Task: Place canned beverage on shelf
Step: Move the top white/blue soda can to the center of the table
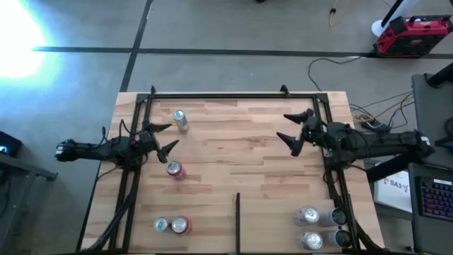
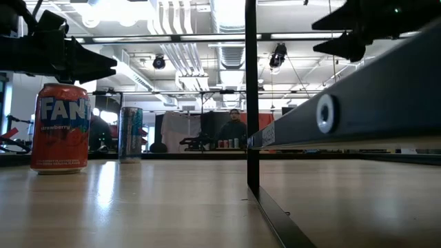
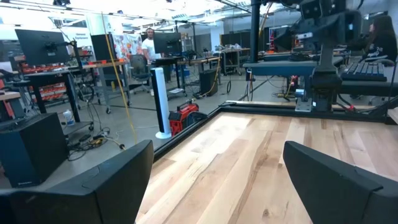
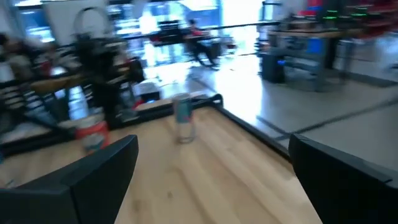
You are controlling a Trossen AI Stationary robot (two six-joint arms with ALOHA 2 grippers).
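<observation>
The shelf (image 1: 241, 142) is a light butcher-block board with a black tube frame and a short dark divider strip (image 1: 238, 219). A slim silver-blue can (image 1: 180, 120) stands upright at the far left; it also shows in the right wrist view (image 4: 183, 117). A red Fanta can (image 1: 175, 170) stands nearer on the left, also in the low view (image 2: 60, 128). My left gripper (image 1: 165, 139) is open and empty, above the board between these two cans. My right gripper (image 1: 297, 132) is open and empty, above the board's right part.
A silver can (image 1: 162, 225) and a red can (image 1: 180, 225) stand at the near left. Several silver cans (image 1: 308, 216) stand at the near right corner. The black frame rails (image 1: 334, 177) run along the board's sides and far edge. Bare board lies in the middle.
</observation>
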